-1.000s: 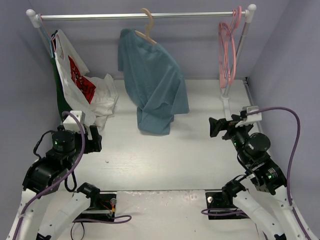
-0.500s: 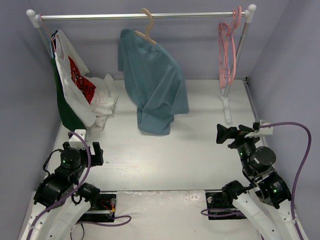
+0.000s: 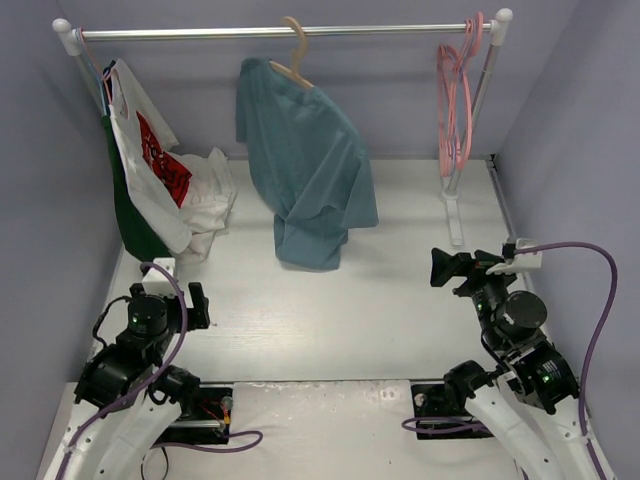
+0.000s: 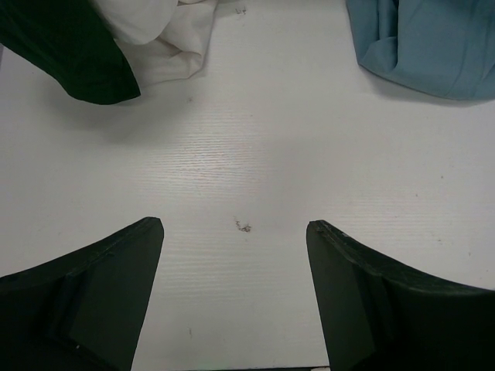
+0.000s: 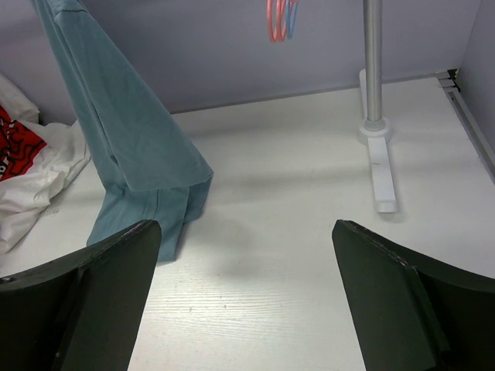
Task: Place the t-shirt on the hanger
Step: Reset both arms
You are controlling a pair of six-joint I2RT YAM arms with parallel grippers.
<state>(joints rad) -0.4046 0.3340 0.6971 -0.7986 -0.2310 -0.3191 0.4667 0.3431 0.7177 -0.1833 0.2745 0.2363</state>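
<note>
Top external: we see the t-shirt [image 3: 305,180] draped on the hanger [image 3: 296,55], which hooks over the rail [image 3: 200,33]; its lower end rests on the table [image 3: 400,320].

Left wrist: the left gripper [image 4: 236,255] is released and empty over the table.

Right wrist: the right gripper [image 5: 247,263] is released and empty, facing the t-shirt.

Overhead rear view; two low wrist close-ups, t-shirt [image 3: 310,170] in all.
</note>
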